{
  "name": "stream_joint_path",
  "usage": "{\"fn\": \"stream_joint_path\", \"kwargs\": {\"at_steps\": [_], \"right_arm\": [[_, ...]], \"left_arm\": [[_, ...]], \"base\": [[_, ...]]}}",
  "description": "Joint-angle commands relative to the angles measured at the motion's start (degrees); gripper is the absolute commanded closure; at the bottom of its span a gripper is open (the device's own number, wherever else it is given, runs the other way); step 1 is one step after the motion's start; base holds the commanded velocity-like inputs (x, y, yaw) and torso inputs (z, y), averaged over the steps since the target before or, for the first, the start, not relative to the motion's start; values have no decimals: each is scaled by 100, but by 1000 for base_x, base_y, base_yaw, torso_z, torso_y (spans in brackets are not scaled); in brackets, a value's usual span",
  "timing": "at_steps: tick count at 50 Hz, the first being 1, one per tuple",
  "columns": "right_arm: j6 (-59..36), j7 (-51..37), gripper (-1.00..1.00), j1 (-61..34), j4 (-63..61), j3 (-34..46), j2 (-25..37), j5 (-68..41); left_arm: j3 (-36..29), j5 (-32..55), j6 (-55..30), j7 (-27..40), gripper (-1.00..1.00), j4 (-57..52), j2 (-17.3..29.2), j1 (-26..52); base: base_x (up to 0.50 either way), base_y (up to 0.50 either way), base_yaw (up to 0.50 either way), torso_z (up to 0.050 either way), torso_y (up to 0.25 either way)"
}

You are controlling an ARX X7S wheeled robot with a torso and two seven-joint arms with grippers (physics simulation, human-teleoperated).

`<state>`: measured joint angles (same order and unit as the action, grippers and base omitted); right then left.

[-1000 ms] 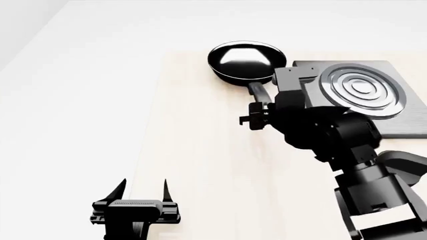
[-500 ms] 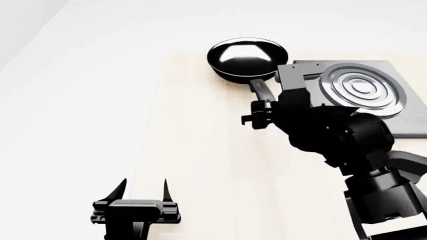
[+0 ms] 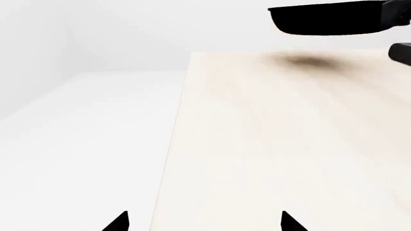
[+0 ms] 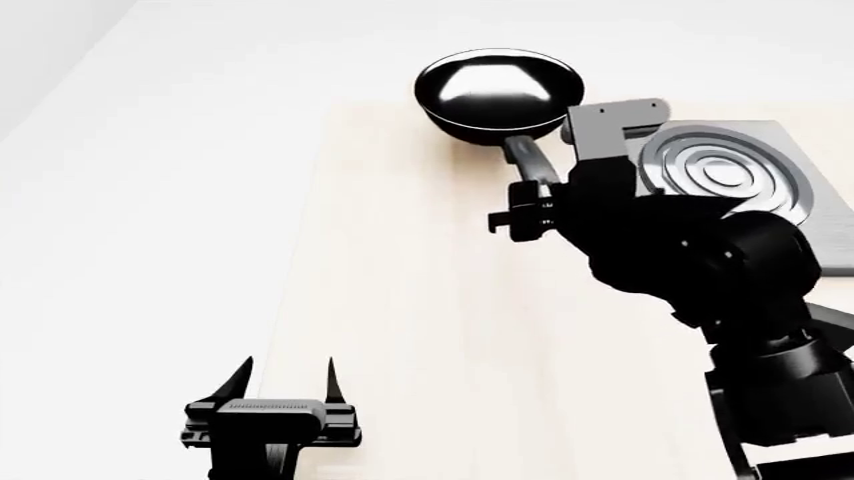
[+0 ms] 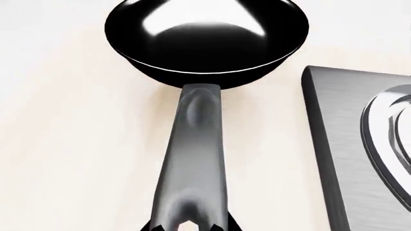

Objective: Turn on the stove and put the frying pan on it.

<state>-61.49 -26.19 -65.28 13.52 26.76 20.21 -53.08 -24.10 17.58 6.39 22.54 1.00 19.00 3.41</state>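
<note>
Gripping the round glossy black frying pan [image 5: 207, 41] by its slim handle, the right gripper [image 5: 190, 225] is closed; rigid, front-heavy, it hangs at the ringed grey stove's [image 4: 727, 170] nine o'clock.

Pale wooden table [image 4: 400, 330]; stove [image 4: 787, 215] lying flat on it.

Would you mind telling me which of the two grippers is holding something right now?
The right gripper: it is shut on the handle of the frying pan, lifted clear of the table. The left gripper is open and empty, nothing between its fingertips.
</note>
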Motion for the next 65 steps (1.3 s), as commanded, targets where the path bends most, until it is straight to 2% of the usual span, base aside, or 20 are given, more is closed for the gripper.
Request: {"fn": "stream_joint_path", "kwargs": {"at_steps": [1,17,38,65], "right_arm": [[-54,-236,100,-127,-372,-367,83,176],[-186,-717,100,199,-1188,-584,342,6],[-325,-1061,100,430,-1642,-895,732,-173],[-515,-1607,100,993,-2325,-1785,1285,-796]], "left_arm": [[-12,-20,-20,44,-100,28,5,5],[-30,-7,8,44,-100,58,12,8],[-59,8,12,55,-100,82,16,27],[-88,13,34,87,-100,68,40,13]], "base": [[0,0,0,0,0],[0,0,0,0,2],[0,0,0,0,2],[0,0,0,0,2]]}}
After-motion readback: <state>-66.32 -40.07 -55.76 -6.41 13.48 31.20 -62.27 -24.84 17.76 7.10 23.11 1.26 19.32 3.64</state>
